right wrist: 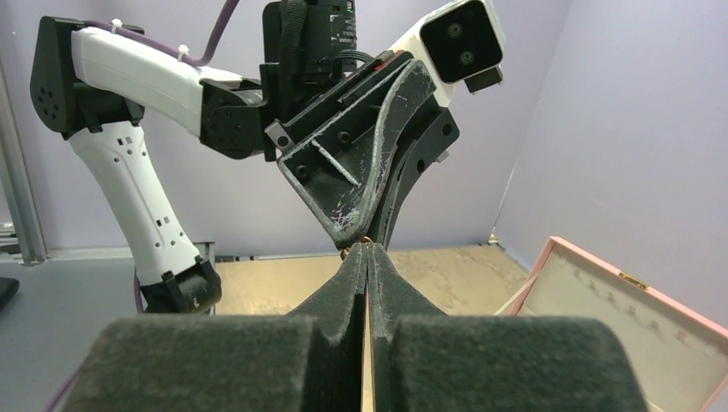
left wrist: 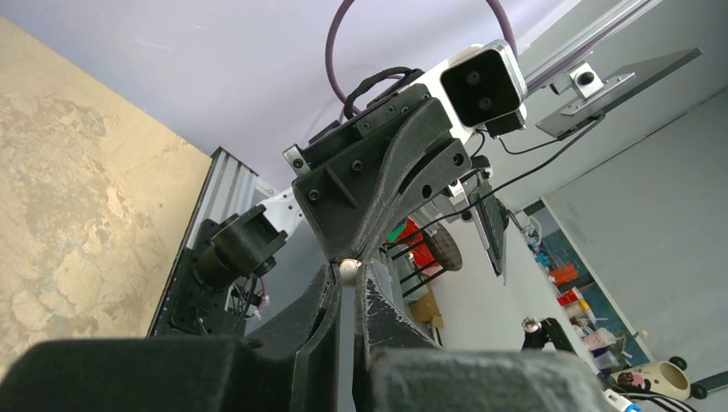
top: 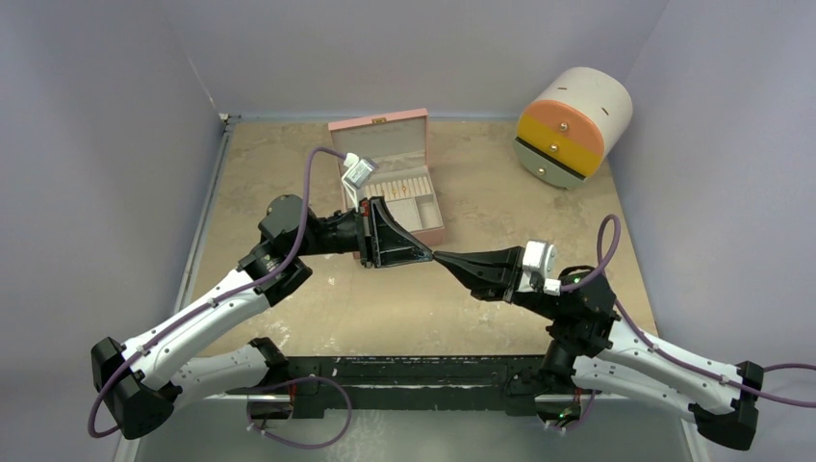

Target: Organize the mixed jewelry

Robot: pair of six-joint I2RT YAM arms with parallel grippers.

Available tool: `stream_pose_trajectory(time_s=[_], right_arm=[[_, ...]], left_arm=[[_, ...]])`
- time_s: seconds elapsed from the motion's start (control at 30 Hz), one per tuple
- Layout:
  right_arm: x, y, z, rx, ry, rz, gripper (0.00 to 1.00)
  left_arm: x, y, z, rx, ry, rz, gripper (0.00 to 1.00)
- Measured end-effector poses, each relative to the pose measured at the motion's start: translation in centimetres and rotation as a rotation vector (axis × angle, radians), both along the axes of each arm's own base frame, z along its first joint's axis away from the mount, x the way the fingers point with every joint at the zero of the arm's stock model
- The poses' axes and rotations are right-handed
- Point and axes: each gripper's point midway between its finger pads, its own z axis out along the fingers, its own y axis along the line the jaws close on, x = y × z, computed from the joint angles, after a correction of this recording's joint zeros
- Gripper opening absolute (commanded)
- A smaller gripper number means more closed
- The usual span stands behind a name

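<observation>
Handover beside pink box [top: 380,130]: left tool [top: 428,252] and right tool [top: 444,258] both clamped on gold piece [left wrist: 348,270]; release right slowly.

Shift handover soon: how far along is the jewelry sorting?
Done: the box stands open; its contents are too small to tell. In hand: a tiny gold piece pinched mid-air where the shut left gripper and right gripper meet. Remaining: setting it in the box.

1. The left gripper [right wrist: 361,241] is black plastic, matt and grainy, scuffed with pale scratches.
2. The right gripper [left wrist: 347,257] is the same matt black plastic.
3. The tiny rounded jewelry piece [left wrist: 348,271] is shiny metal.
4. The tan tabletop [top: 510,207] looks matt, mottled and worn.
</observation>
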Motion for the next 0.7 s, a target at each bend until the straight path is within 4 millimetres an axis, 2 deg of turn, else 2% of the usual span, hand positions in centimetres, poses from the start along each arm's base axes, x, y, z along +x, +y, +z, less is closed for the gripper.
stream_pose_trajectory(time_s=[0.23,0.37,0.5,0.7], right_arm=[[0.0,0.0,0.0,-0.001,0.001,-0.001,0.0],[0.0,0.0,-0.1,-0.005,0.004,0.0,0.05],[0.0,0.0,-0.3,-0.011,0.008,-0.002,0.16],[-0.1,-0.4,-0.9,-0.035,0.022,-0.005,0.41]], left_arm=[[0.0,0.0,0.0,0.0,0.0,0.001,0.0],[0.1,0.0,-0.1,0.004,0.002,0.004,0.0],[0.2,0.0,-0.3,0.012,0.009,0.008,0.0],[0.5,0.0,-1.0,0.041,0.008,0.031,0.0]])
